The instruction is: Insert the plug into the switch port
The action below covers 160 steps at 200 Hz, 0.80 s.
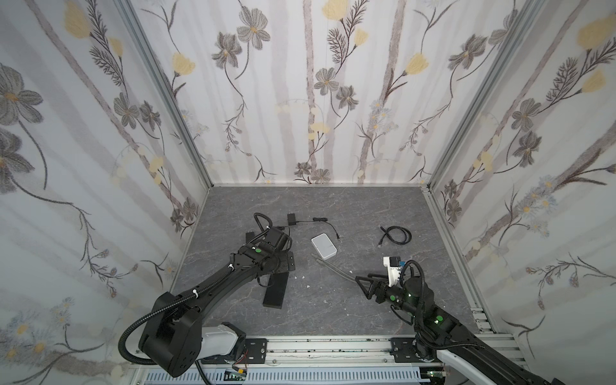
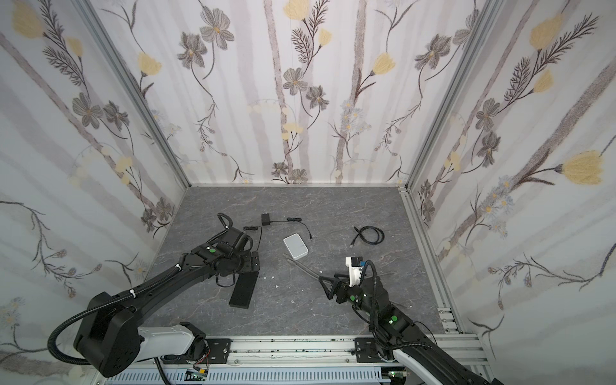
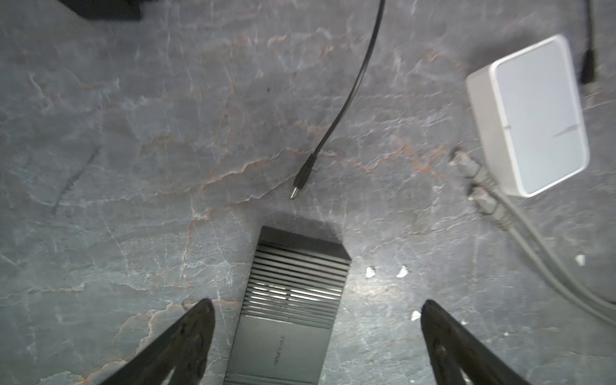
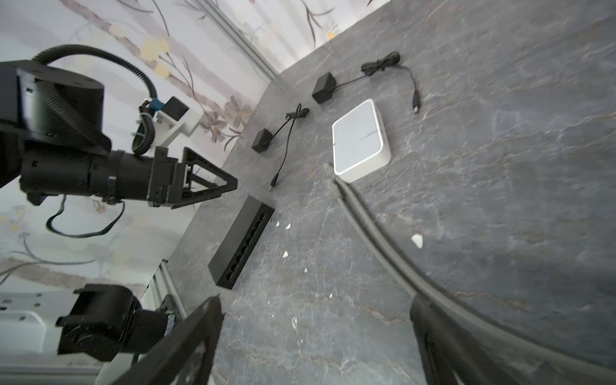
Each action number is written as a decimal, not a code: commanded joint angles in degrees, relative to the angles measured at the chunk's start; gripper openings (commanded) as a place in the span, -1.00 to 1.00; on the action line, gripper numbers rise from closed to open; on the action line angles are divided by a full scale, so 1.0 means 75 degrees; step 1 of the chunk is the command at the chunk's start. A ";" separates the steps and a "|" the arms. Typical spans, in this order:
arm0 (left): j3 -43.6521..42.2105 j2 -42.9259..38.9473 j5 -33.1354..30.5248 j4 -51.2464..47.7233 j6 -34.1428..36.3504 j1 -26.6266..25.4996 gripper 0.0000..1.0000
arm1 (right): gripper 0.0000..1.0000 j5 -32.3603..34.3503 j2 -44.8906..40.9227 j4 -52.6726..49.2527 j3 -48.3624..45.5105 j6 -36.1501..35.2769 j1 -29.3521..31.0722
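The black switch (image 1: 276, 290) (image 2: 244, 290) lies flat left of the table's middle, its row of ports (image 4: 247, 245) facing right. My left gripper (image 3: 318, 305) (image 4: 230, 185) hangs open over the switch's far end (image 3: 296, 273), its fingers on either side and not touching. Two grey cables end in network plugs (image 1: 315, 256) (image 3: 466, 163) (image 4: 330, 175) beside a white box. My right gripper (image 1: 360, 281) (image 2: 322, 280) (image 4: 315, 306) is open and empty, low over the table, one finger (image 4: 430, 330) close to a grey cable (image 4: 376, 240).
The white box (image 1: 324, 246) (image 3: 533, 113) sits mid-table. A black barrel plug (image 3: 300, 183) lies just beyond the switch, its adapter (image 4: 262, 140) further back; a second adapter (image 1: 292, 220) is behind. A coiled black cable (image 1: 396, 235) lies at right. White crumbs (image 4: 416, 240) dot the table.
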 commanded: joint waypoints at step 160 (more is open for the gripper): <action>-0.0387 0.0795 0.2803 0.1886 0.0219 -0.0934 0.93 | 0.99 0.0706 0.0037 -0.0349 0.0099 -0.0972 0.1091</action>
